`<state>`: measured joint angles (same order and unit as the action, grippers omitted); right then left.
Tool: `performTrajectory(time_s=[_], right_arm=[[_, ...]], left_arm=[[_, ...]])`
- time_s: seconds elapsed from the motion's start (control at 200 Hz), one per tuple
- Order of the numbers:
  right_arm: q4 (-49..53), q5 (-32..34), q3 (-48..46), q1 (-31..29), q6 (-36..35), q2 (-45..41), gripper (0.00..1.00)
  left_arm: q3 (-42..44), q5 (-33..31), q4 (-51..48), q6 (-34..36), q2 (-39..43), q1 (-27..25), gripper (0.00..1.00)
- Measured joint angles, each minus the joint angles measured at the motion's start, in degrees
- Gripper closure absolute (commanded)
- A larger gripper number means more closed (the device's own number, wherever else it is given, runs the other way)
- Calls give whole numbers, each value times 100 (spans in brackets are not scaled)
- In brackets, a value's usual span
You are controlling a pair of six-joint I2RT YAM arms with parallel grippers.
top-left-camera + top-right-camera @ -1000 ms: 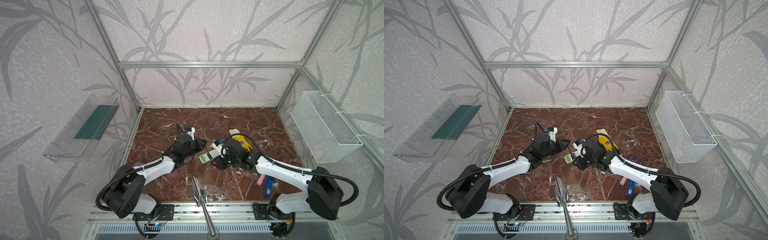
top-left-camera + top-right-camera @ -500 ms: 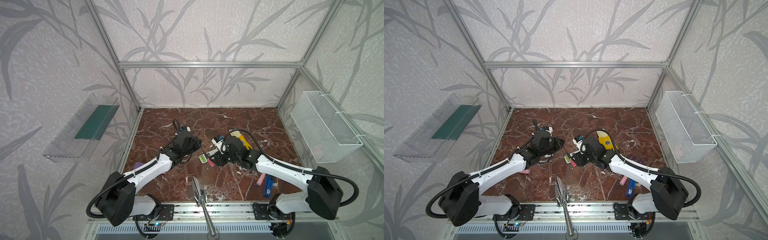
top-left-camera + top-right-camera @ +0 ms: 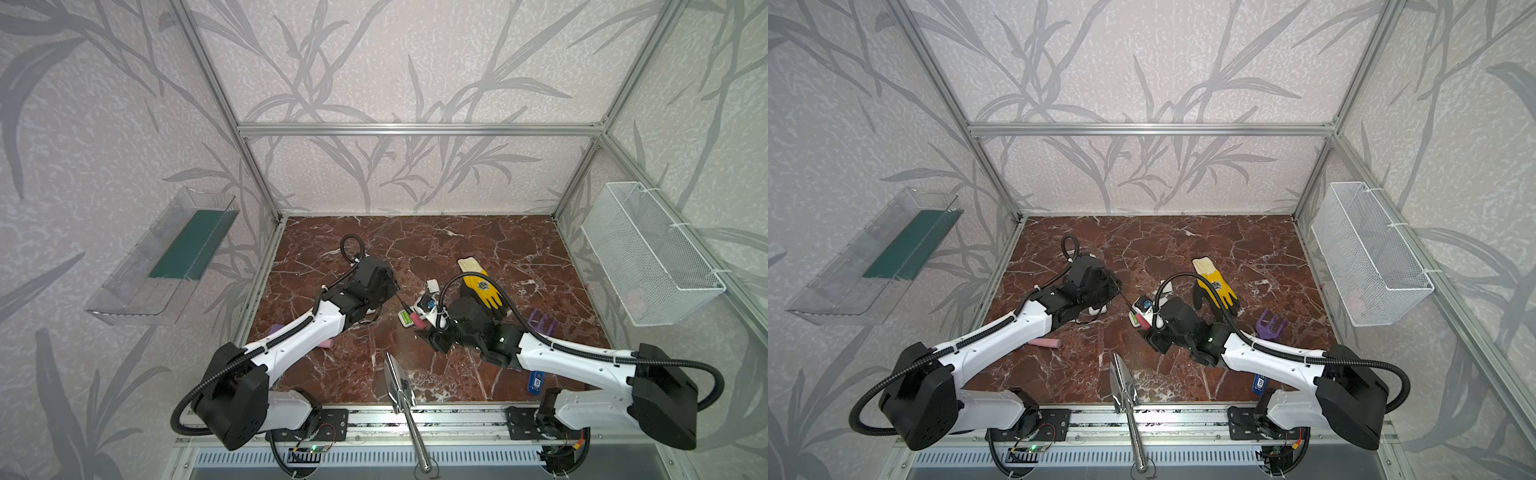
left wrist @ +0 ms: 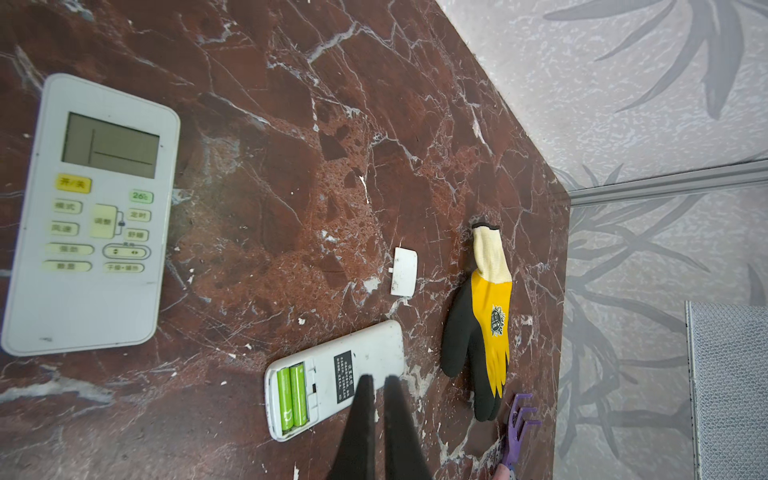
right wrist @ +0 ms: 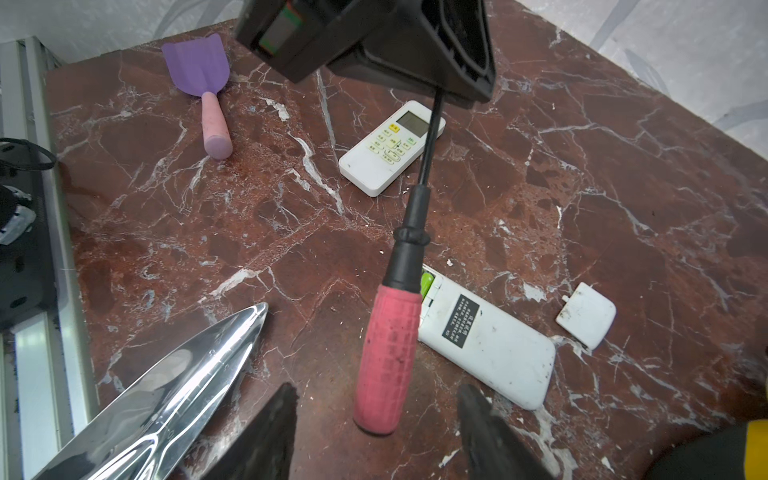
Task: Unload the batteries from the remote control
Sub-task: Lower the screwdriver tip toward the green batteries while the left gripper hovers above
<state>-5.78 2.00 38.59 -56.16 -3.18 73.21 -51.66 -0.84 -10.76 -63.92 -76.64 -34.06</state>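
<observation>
**Two green batteries lie in the open remote on a marble bench**

The batteries, two lime-green ones side by side, lie in the uncovered compartment at one end of a white remote. The remote rests face down on the bench, and its loose battery cover lies flat near it.

My left end effector is pressed together on the thin metal shaft of the screwdriver. The screwdriver's pink handle hangs tilted over the compartment end, hiding part of the batteries in the right wrist view. My right end effector is spread wide, with a finger on each side of the handle's butt and clear of it.

A second remote lies face up, apart from the first. A yellow-and-black glove lies beyond the open remote, with a purple hand rake by its fingertips. A purple trowel with a pink handle lies on my left arm's side. A shiny metal trowel sits at the middle of the front edge. By my right arm lies a small blue object that I cannot make out.

The bench is dark red marble with white veins and small white flecks. Pale walls with a grey leaf pattern rise inside an aluminium frame. A clear shelf with a green liner hangs on the left wall, and a white wire basket on the right.
</observation>
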Motion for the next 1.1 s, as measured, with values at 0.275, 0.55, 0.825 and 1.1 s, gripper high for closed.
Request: performTrajectory(time_s=[0.275, 0.55, 0.825, 1.1], right_arm=[[-575, 671, -48, -177, -378, 264, 50], [-918, 804, -48, -177, -455, 514, 53], [-1158, 807, -120, -177, -413, 669, 57], [-1250, 815, -122, -177, -367, 949, 73]], left_arm=[[-50, -103, -181, -221, 0, 0, 100], [-50, -114, -192, -330, 2, 0, 100], [-50, -120, -190, -380, 4, 0, 100], [-48, -120, -166, -409, 7, 0, 100]])
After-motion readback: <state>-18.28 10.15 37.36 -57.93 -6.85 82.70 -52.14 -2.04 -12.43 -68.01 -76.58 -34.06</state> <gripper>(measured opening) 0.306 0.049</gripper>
